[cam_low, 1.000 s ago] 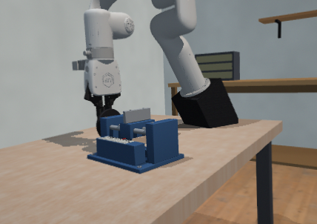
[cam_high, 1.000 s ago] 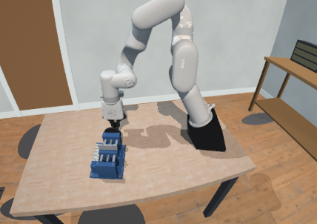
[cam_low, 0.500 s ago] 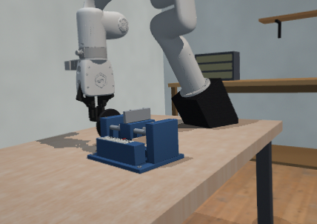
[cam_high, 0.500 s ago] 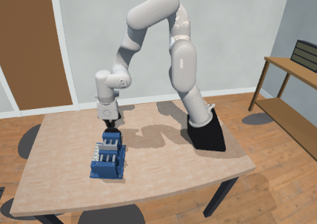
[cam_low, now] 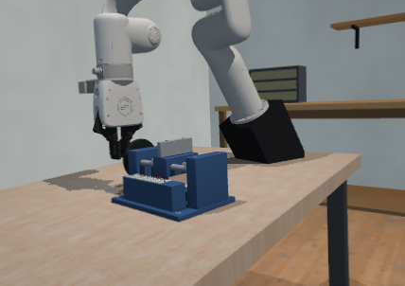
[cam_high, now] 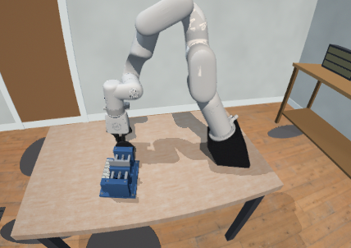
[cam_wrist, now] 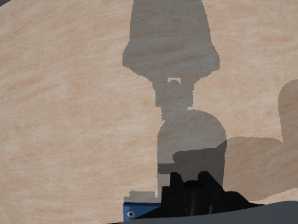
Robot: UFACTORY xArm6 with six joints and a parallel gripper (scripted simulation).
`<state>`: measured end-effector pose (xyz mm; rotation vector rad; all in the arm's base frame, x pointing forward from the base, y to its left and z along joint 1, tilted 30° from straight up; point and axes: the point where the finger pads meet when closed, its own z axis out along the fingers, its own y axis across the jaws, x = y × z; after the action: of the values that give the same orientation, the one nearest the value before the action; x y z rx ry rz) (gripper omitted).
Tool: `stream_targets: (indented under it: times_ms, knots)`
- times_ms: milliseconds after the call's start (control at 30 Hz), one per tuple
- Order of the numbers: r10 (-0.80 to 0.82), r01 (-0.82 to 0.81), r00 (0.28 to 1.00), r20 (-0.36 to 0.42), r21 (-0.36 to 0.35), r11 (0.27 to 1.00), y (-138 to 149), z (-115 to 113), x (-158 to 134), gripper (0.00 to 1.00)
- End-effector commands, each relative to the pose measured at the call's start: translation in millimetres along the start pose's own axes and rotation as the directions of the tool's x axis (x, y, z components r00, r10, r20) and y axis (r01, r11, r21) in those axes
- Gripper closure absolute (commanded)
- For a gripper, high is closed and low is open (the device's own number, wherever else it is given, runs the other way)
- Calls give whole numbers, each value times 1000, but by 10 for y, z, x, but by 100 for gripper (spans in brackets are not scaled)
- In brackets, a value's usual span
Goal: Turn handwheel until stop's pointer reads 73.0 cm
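Note:
A blue stop fixture (cam_high: 120, 172) stands on the wooden table, left of centre; it also shows in the exterior view (cam_low: 177, 180). It has two steel rods, a grey stop block (cam_low: 175, 147) and a white scale strip with a small red pointer (cam_low: 158, 176). A black handwheel (cam_low: 138, 148) sits at its far end. My gripper (cam_low: 119, 147) points down at that end and is shut on the handle that sticks out from the handwheel's far face. In the top view the fixture's blue end block hides much of the wheel. The wrist view shows mostly the tabletop and the arm's shadow, with dark fingers and a blue corner (cam_wrist: 140, 211) at the bottom. The scale reading is too small to tell.
The arm's black base (cam_high: 228, 145) stands on the table to the right of the fixture. A wooden shelf unit (cam_high: 324, 107) with a dark box (cam_high: 338, 61) stands off the table at the far right.

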<state>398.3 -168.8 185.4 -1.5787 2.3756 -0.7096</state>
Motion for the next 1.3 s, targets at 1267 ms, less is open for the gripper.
stream_targets:
  times_ms: [1267]
  knots:
    - [0,0,1000,0,0,1000,-67,145,0,94]
